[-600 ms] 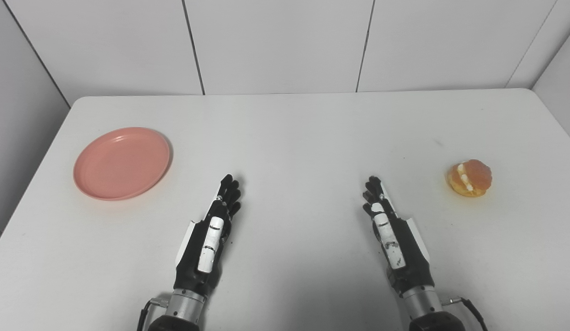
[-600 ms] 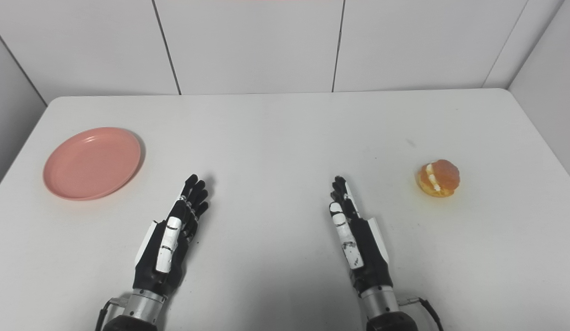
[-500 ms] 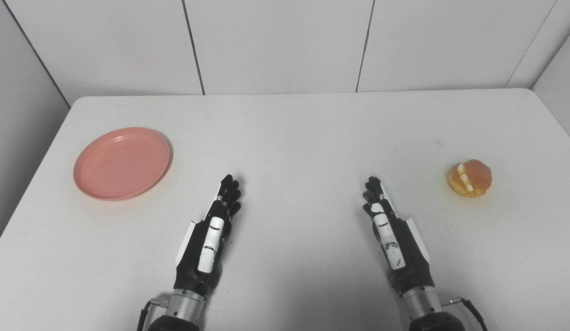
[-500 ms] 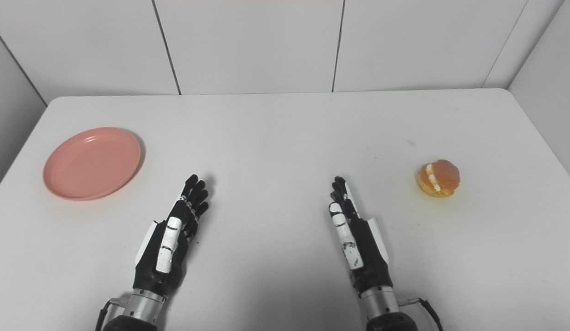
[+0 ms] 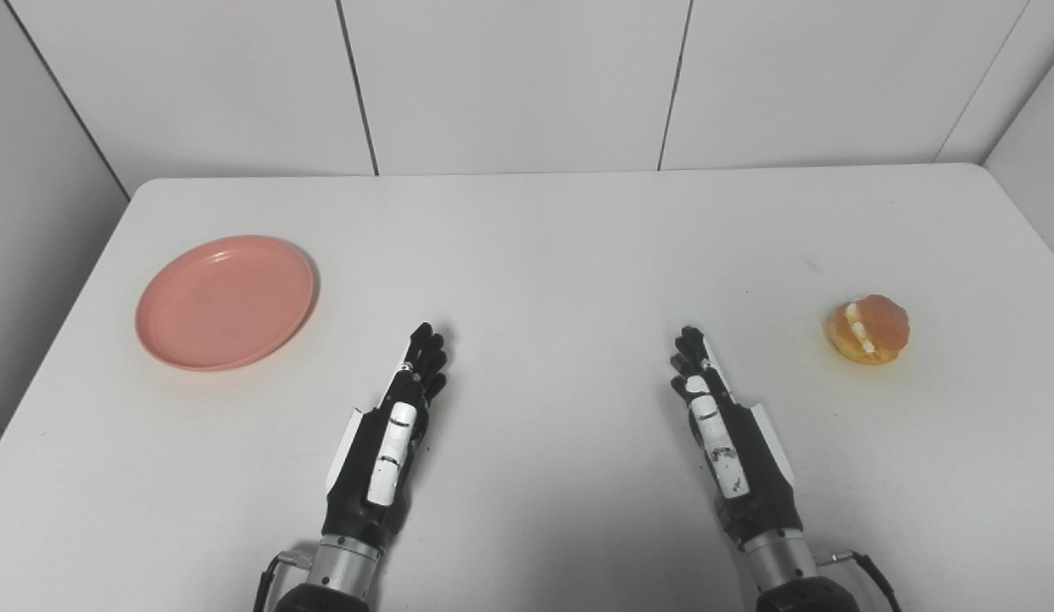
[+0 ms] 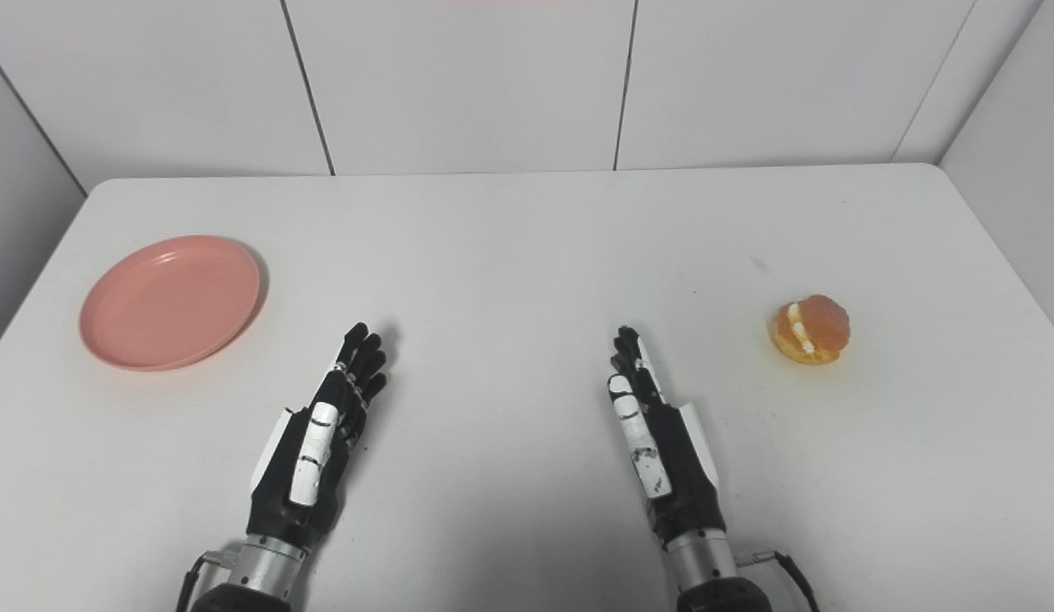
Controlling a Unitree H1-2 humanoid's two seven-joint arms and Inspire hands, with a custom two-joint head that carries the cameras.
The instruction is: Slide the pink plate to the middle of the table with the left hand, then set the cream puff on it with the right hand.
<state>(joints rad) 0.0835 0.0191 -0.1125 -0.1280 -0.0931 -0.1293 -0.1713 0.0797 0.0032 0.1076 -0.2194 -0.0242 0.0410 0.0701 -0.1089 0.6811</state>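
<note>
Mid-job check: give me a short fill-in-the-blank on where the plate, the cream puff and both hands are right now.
1. The pink plate lies on the ____ side of the table.
2. The cream puff sits nearest the ____ hand.
3. The left hand and right hand each hold ____.
4. The plate has ____ on it.

Missing words: left; right; nothing; nothing

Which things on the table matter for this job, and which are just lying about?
For the job: plate, cream puff, left hand, right hand, both open and holding nothing.
Lying about: nothing besides the table itself.
</note>
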